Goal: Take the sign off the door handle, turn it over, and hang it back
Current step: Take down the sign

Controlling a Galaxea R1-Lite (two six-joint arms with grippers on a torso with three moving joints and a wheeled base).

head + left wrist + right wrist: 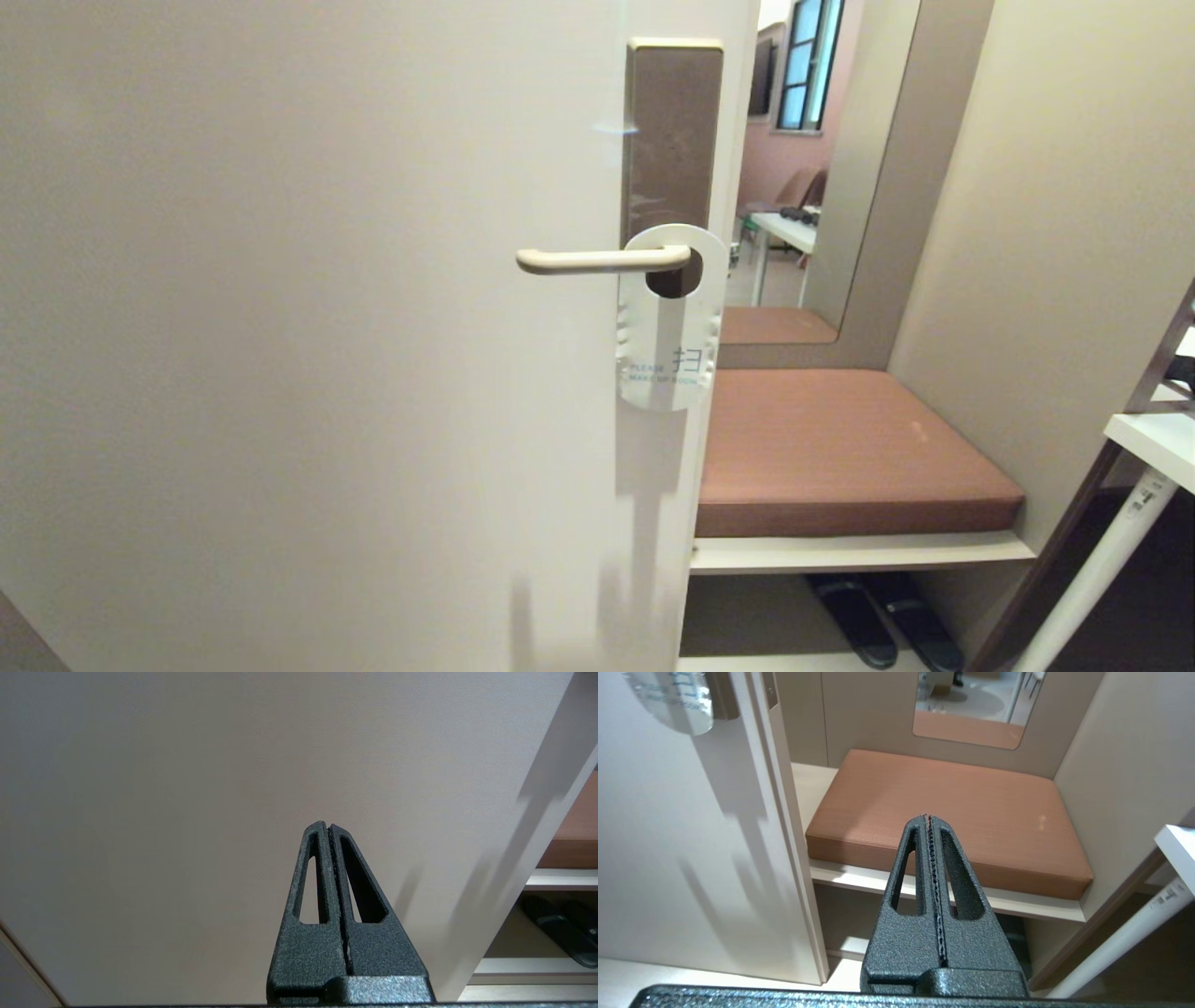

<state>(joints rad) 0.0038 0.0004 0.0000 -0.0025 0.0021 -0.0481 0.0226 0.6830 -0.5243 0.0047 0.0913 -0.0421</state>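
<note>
So there's one sign (668, 341) hanging on the one door handle (597, 260), white side out, with "PLEASE MAKE UP ROOM" showing near its bottom end. The lever pokes through the sign's oval hole, right up against the tall brown plate (672, 131) near the right edge of the door (280, 327). The card hangs straight down, flat against the door. Neither arm shows in the head view. The left gripper (328, 826) has its jaws pressed fully together, holding nothing, pointed at the plain door face. The right gripper (928, 817) is the same: jaws squeezed together, empty, aimed at the one brown cushion (952, 816) on the bench past the door's edge. Two dark slippers (882, 616) sit under that bench, and one mirror (822, 168) is set in the wall above the cushion.
</note>
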